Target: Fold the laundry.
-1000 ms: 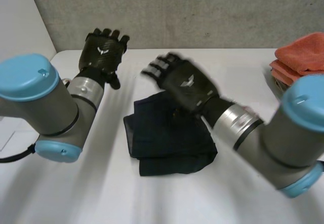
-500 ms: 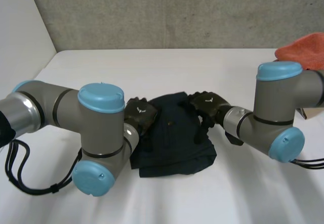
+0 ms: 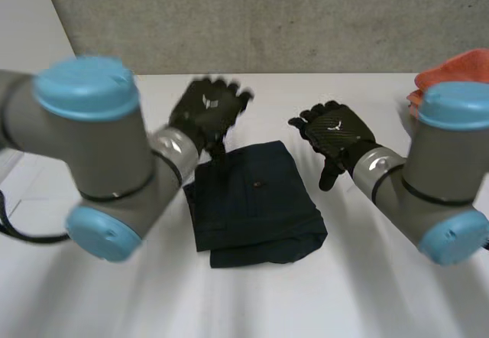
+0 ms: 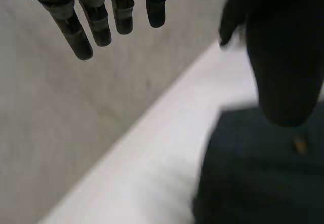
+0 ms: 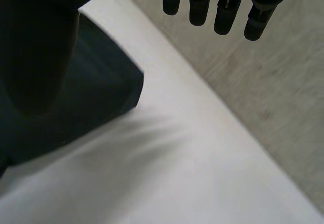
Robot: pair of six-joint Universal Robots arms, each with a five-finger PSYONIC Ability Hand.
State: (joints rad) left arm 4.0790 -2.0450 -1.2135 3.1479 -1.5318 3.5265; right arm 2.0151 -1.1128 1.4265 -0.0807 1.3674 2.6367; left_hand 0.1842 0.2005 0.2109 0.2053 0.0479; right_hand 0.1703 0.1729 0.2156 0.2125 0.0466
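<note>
Cloth (image 3: 256, 208): dark navy, folded into a rough rectangle. It lies flat near the middle of the white surface (image 3: 252, 303), between the two hands. Layered edges show along its near side, and a small pale mark sits near its centre

Left hand (image 3: 208, 111): raised at the cloth's far left corner, with its back toward the head camera. The fingers (image 4: 96, 19) are straight, slightly spread and hold nothing. In the left wrist view the thumb stands well apart from them, with the cloth below it. Whether the thumb tip touches the cloth cannot be told

Right hand (image 3: 338, 134): raised over bare surface just beyond the cloth's far right corner, apart from the cloth. Its back is toward the head camera. The fingers (image 5: 225, 8) are straight, relaxed and empty. In the head view the thumb points down toward the surface. In the right wrist view a corner of the cloth lies under the thumb side of the hand, with white surface under the fingers

Left arm (image 3: 92, 147): grey with light-blue caps, coming in from the near left and reaching toward the cloth

Right arm (image 3: 428, 193): the same make, coming in from the near right

Towels (image 3: 452, 84): orange, stacked at the far right edge of the surface, partly hidden behind the right arm's blue cap

Wall (image 3: 267, 21): grey concrete, standing behind the far edge of the surface
</note>
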